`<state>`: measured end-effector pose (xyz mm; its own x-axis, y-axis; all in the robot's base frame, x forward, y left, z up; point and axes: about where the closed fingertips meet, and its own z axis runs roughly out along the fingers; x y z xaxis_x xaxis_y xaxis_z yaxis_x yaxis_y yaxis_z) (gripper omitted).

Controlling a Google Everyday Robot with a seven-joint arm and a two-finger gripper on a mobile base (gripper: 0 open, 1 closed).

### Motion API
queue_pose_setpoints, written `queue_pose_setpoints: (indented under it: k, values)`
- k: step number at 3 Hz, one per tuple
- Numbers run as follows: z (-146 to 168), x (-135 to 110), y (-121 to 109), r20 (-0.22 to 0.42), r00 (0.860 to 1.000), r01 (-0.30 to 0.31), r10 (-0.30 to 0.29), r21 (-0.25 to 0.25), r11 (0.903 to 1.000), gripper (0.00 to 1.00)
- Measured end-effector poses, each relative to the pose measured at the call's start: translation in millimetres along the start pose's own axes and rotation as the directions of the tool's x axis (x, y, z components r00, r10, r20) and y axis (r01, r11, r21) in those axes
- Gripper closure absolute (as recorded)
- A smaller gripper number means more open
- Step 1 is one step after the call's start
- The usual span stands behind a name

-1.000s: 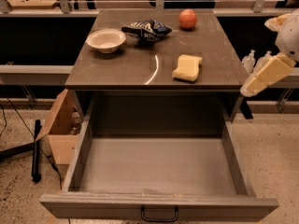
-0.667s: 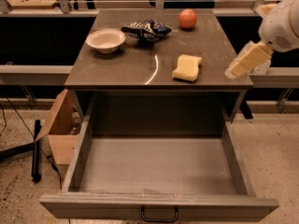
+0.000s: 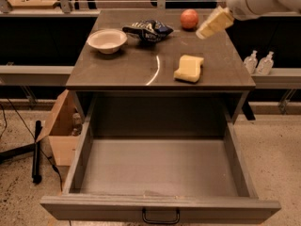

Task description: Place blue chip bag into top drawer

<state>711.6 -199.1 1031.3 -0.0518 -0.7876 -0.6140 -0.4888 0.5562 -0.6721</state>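
Approach step, grasp not yet made. Blue chip bag [image 3: 148,30] lies crumpled on the cabinet top [image 3: 131,72] near the back edge, between the white bowl [image 3: 107,40] and the round red fruit [image 3: 189,19], apart from both. Gripper [image 3: 212,23] hangs above the back right part of the top, just beside the fruit on the side away from the bag, carrying nothing; open or closed, cannot tell from this angle. Top drawer [image 3: 160,206] is already pulled fully out and looks bare inside, so no opening is needed. Yellow sponge [image 3: 189,68] sits nearer the front, out of the way. Next move likely calls for travelling across past the fruit without knocking it, dropping onto the bag, pinching the loose foil, then carrying it forward over the drawer and releasing.
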Motion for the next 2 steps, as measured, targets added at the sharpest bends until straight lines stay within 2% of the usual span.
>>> queue_pose_setpoints:
  k: [1,2]
  values:
    - [4.4,-13.6,-4.3,0.026,1.000,0.001,-0.002,0.017,0.9999,0.00]
    - [1.5,-14.7,-2.8,0.013,1.000,0.011,-0.011,0.029,0.9995,0.00]
